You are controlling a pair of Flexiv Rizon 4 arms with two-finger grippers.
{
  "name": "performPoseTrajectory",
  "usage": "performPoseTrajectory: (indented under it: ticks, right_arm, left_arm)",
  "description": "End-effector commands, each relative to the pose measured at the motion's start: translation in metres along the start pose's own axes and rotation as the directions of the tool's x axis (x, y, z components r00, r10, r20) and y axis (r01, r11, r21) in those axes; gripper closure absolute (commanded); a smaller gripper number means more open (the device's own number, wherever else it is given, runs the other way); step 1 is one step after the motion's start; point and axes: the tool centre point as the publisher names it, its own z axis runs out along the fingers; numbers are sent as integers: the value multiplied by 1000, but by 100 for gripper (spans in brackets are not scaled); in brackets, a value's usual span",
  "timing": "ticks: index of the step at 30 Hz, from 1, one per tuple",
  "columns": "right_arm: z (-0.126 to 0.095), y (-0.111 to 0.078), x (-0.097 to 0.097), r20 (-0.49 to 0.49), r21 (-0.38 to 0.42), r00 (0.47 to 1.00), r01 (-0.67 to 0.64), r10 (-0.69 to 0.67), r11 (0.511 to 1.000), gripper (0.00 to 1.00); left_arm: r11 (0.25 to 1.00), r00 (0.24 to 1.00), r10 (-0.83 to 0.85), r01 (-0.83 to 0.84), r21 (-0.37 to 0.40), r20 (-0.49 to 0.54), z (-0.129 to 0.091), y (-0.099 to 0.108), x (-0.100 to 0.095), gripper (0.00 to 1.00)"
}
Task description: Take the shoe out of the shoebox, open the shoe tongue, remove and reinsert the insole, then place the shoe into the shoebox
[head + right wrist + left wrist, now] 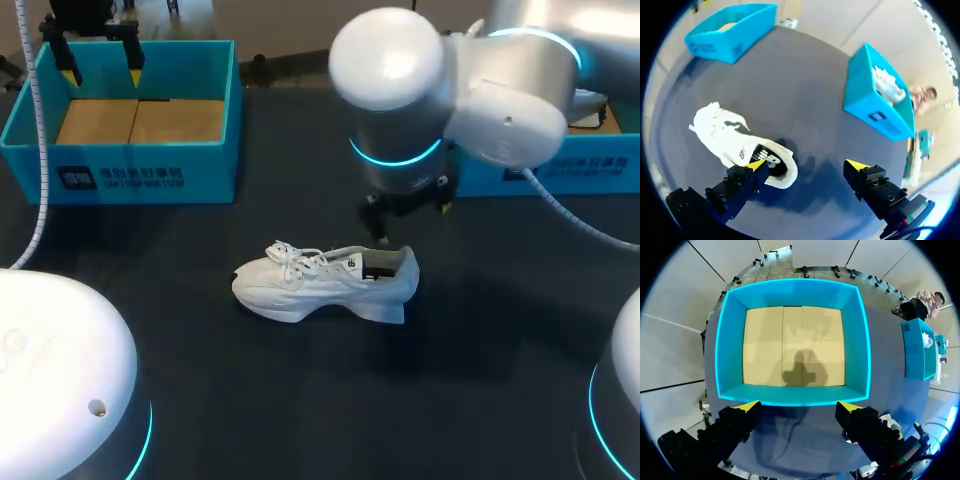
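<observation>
Head view: white sneaker (325,282) stands on its sole near the middle of the table (300,400), toe toward the left edge. Empty blue shoebox (140,175) sits at the far left corner, left end effector (102,72) above it. Right end effector (410,215) hangs just above the sneaker's heel. Left wrist view: left end effector (799,407) spread wide, holding nothing, over the shoebox's (860,340) near wall. Right wrist view: right end effector (806,165) spread wide, empty; one fingertip (756,165) at the sneaker's (725,135) heel opening, contact not resolvable.
</observation>
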Motion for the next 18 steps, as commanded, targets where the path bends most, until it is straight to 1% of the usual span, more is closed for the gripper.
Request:
performPoseTrajectory:
  ticks: [1, 17, 18]
  right_arm:
    - [2, -7, -7, -87, -93, 986, 134, -142, 987, 0]
    - [2, -7, -7, -87, -93, 986, 134, -142, 987, 0]
    - [1, -6, -5, -100, -108, 978, 171, -182, 979, 0]
  left_arm:
    - [1000, 1000, 0, 0, 0, 0, 0, 0, 0, 0]
    - [1000, 1000, 0, 0, 0, 0, 0, 0, 0, 0]
    - [1000, 1000, 0, 0, 0, 0, 0, 0, 0, 0]
